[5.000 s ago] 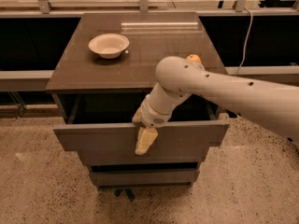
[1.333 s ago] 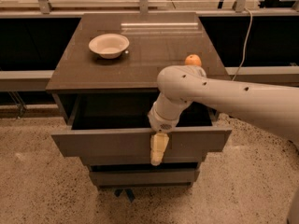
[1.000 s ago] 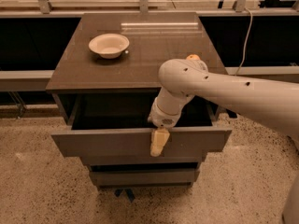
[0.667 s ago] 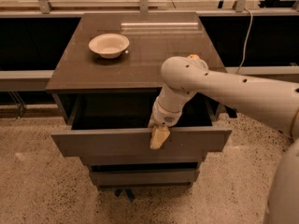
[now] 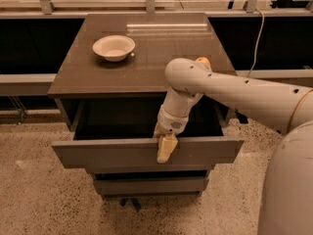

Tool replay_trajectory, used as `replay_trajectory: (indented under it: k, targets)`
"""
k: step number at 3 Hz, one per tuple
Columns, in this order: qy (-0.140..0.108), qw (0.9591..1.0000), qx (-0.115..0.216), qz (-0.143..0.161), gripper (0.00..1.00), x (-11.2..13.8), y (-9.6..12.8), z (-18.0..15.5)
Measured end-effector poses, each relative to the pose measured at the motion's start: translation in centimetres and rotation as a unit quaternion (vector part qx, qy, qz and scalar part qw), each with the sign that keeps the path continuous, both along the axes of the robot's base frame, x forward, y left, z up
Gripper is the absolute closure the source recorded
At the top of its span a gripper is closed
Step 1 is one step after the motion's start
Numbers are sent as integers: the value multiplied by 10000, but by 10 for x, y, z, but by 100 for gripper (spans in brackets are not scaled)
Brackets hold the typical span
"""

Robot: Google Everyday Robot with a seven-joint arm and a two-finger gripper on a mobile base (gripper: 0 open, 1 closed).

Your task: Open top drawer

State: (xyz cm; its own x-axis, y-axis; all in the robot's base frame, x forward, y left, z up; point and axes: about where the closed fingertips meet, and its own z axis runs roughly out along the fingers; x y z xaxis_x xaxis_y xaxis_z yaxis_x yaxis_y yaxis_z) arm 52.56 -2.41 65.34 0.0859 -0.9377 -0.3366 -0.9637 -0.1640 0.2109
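The top drawer is the widest of the grey-brown drawers. It stands pulled out from the cabinet, and its deep box is dark inside. My gripper reaches down from my white arm and sits at the upper edge of the flat front panel, a little right of its middle. Its yellowish tip hangs over the outside of the panel.
A narrower grey drawer sits shut below the top one. A cream bowl stands on the cabinet top at the back left. A small orange object peeks out behind my arm. The floor is speckled, and dark shelving runs along both sides.
Over five seconds the drawer came out a little farther and my gripper slid right along the front panel. In the last second the gripper sank slightly; the drawer stayed put.
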Motion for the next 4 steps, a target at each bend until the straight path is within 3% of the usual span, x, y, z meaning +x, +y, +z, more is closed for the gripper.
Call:
replay_trajectory:
  k: [1,2,4]
  targets:
    - [276,9994,23,187,39,-21,11,13]
    - [337,9986,236,341,39,-43,21,41]
    - [207,9980,577,146,33,-62,12,71]
